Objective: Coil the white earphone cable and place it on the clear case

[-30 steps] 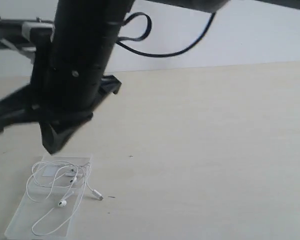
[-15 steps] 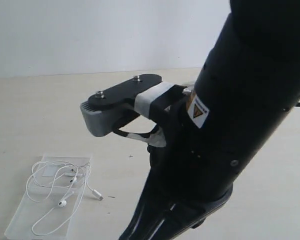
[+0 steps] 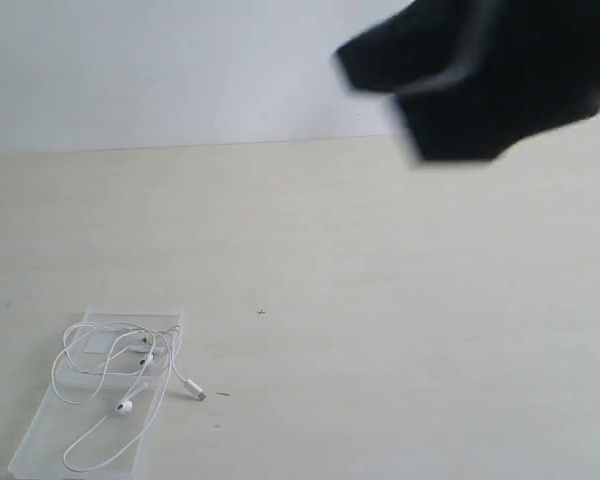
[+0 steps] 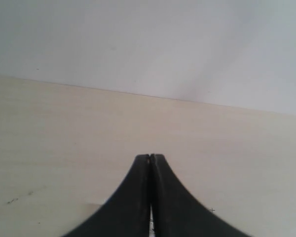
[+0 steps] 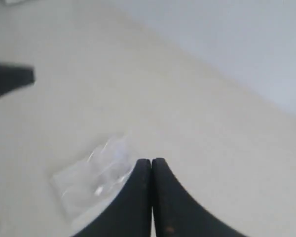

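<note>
**Left gripper (image 4: 150, 158) and right gripper (image 5: 151, 162) both clenched on nothing**

Both wrist views are showing the same thing: two black fingers pressing tip to tip, nothing between them. The exterior view is not giving us the left gripper. All it is catching is a black blur of arm (image 3: 480, 70) sweeping across the upper right, against the white wall (image 3: 130, 70), and it is the right one, gripper and all.

That same exterior view is telling the real story, though. The white earphone cable (image 3: 126, 404) is lying in loose loops on the clear case (image 3: 45, 425), down at the near left of the pale table (image 3: 400, 300). Its plug (image 3: 198, 395) is trailing off the case's right edge onto the table.

The right wrist view is picking up the case (image 5: 91, 180) as a soft, glinting slab just beside the fingers, too blurred to make out the cable. A dark shape (image 5: 10, 79) is poking in at that picture's edge.
</note>
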